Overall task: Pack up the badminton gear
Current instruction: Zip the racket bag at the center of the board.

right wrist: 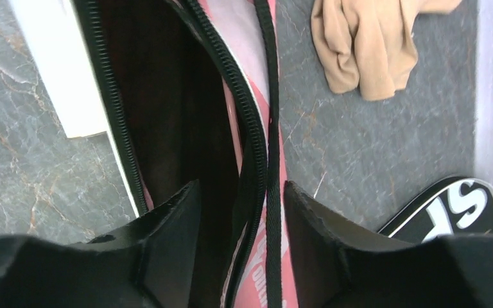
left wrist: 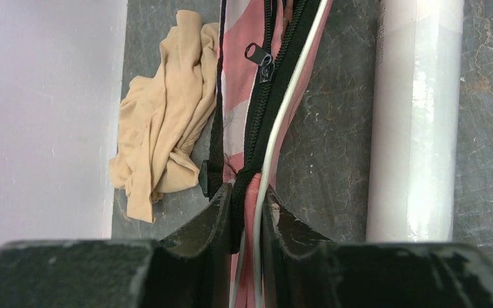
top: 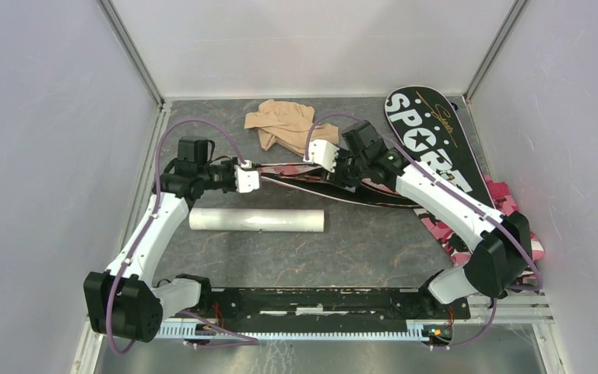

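Observation:
A pink racket cover (top: pixel 311 181) is held up above the middle of the table with its zipper open. My left gripper (top: pixel 247 178) is shut on the cover's narrow end, and the black zipper tape and white piping are pinched between its jaws (left wrist: pixel 247 200). The zipper pull (left wrist: pixel 260 54) hangs further along. My right gripper (top: pixel 323 156) is open. Its jaws (right wrist: pixel 242 212) straddle the cover's upper zipper edge and a black strap, with one finger at the dark opening. A long white tube (top: pixel 257 220) lies just in front of the cover. No racket or shuttlecock shows.
A black cover printed "SPORT" (top: pixel 428 148) lies at the back right, and its tip shows in the right wrist view (right wrist: pixel 449 208). A tan cloth (top: pixel 280 125) is bunched at the back centre. Pink camouflage cloth (top: pixel 506 206) lies by the right wall. White walls stand on three sides.

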`<move>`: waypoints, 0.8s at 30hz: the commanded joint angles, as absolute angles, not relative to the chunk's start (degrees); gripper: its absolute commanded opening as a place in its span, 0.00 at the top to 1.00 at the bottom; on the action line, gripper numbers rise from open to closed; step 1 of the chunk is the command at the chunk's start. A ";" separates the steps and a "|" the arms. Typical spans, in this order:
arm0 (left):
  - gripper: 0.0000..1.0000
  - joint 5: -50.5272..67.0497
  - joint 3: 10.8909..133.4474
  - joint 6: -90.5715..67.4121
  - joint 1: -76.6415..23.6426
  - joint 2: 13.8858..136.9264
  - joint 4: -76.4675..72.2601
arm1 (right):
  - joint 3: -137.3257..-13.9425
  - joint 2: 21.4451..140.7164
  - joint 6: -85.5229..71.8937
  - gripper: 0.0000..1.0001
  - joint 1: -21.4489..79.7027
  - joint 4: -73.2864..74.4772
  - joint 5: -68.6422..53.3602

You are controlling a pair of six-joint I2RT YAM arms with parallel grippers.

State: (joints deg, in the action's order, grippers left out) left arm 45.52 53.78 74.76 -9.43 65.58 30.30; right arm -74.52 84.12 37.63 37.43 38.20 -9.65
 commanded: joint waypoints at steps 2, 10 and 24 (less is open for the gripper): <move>0.88 51.56 57.14 69.33 -9.32 65.84 28.82 | -75.16 86.21 39.10 0.64 36.59 36.28 -5.47; 0.69 53.32 58.30 67.92 -9.32 66.95 30.45 | -82.02 86.87 39.55 1.00 33.39 41.07 -12.85; 0.42 56.29 66.84 56.55 -11.69 75.13 33.42 | -87.18 88.83 40.16 1.00 28.63 45.93 -22.45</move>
State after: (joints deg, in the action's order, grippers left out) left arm 53.45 62.46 62.28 -10.61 73.93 31.73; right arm -83.59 89.43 39.33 28.91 46.46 -18.48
